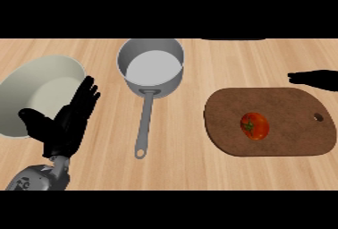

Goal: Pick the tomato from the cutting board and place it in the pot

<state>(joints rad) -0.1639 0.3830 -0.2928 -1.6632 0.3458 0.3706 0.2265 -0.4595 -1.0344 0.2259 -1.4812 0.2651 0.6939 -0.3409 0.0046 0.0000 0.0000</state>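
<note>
Head view: tomato [255, 125] lies on brown cutting board [267, 121], right side of table [191, 170]. Pot [151, 66] sits upper centre, handle toward viewer, nothing inside. Left hand [68, 121] at left, fingers straight, holding nothing, overlapping white bowl [36, 94], well apart from tomato. Right hand [315, 79] shows as dark shape at right edge, above board; finger state unclear.

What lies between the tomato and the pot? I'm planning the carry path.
In the head view, only board surface and bare wooden counter lie between the tomato on the cutting board and the pot.
</note>
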